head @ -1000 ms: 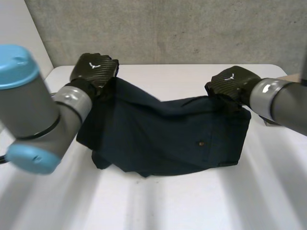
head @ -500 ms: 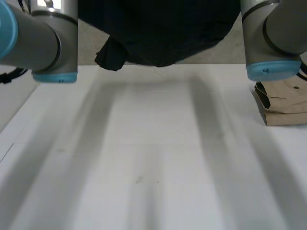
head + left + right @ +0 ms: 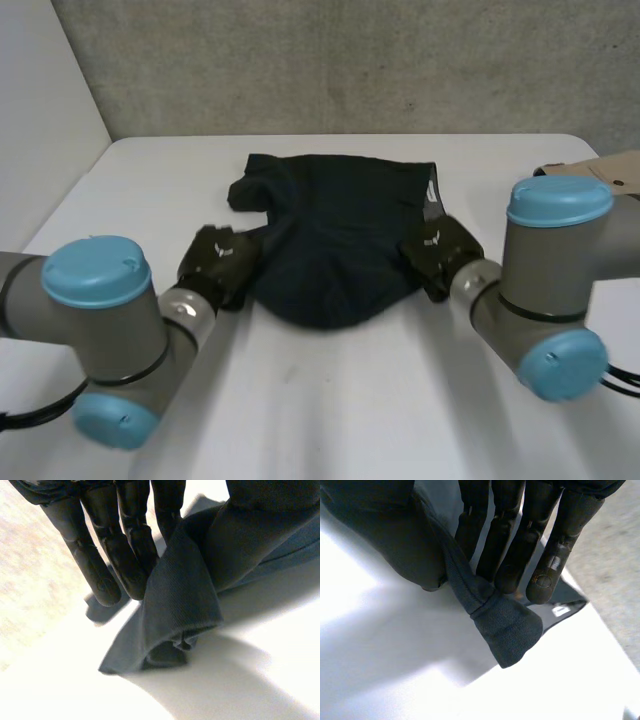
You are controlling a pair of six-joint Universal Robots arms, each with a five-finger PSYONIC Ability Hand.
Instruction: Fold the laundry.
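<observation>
A dark navy garment (image 3: 340, 240) lies bunched on the white table (image 3: 330, 410), its far edge spread flat and its near edge curving toward me. My left hand (image 3: 222, 262) holds the near left corner. In the left wrist view its straight fingers (image 3: 115, 550) pinch a fold of the garment (image 3: 185, 600) against the thumb. My right hand (image 3: 437, 255) holds the near right corner. There its fingers (image 3: 520, 540) press a rolled hem of the garment (image 3: 507, 622) against the thumb. Both corners are raised slightly off the table.
A tan garment (image 3: 605, 168) lies at the table's right edge. A grey wall (image 3: 350, 60) stands behind the table. Both forearms reach in low over the near half of the table.
The garment was held stretched at the far side, swung up high, and now lies on the table. Both hands have come nearer and closer together, still gripping it.
</observation>
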